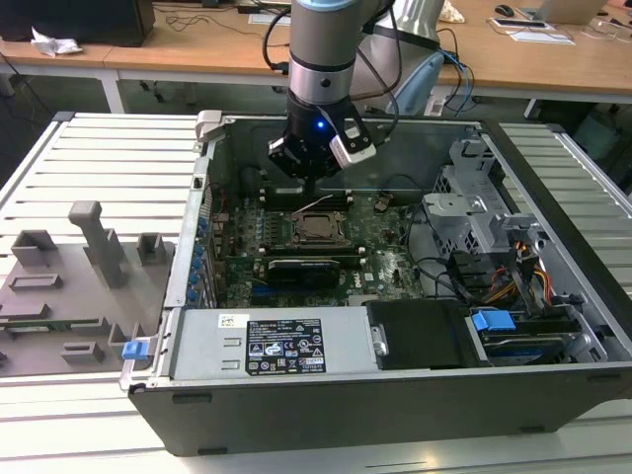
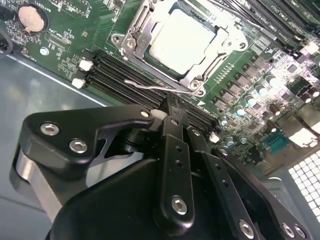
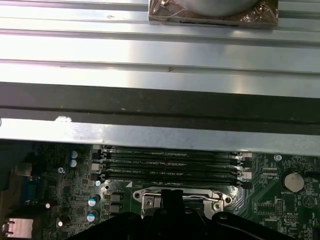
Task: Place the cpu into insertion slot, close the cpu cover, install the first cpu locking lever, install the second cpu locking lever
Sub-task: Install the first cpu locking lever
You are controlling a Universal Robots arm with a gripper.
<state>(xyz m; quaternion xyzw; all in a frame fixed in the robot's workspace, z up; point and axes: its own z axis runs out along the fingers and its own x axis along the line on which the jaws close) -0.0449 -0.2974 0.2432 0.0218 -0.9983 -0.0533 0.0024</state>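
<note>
The cpu (image 2: 181,39), a pale silvery square, lies in the insertion slot (image 1: 318,229) on the green board. The cpu cover (image 2: 141,31), a metal frame, lies flat around it. A thin wire locking lever (image 2: 144,85) stands up off the socket's edge beside the memory slots; the exterior view has it as a raised wire (image 1: 318,205). My gripper (image 2: 169,106) is shut, its black fingertips right by that lever's middle; whether they pinch the wire is hidden. In the exterior view the gripper (image 1: 312,186) hangs just behind the socket. The first wrist view has the fingers (image 3: 172,199) over the socket's rim.
Long black memory slots (image 3: 170,162) run beside the socket. The case's metal wall (image 3: 160,135) rises close behind them. A black card (image 1: 301,269) sits in front of the socket, drive cages (image 1: 474,207) on the exterior view's right, a grey fixture tray (image 1: 74,286) on its left.
</note>
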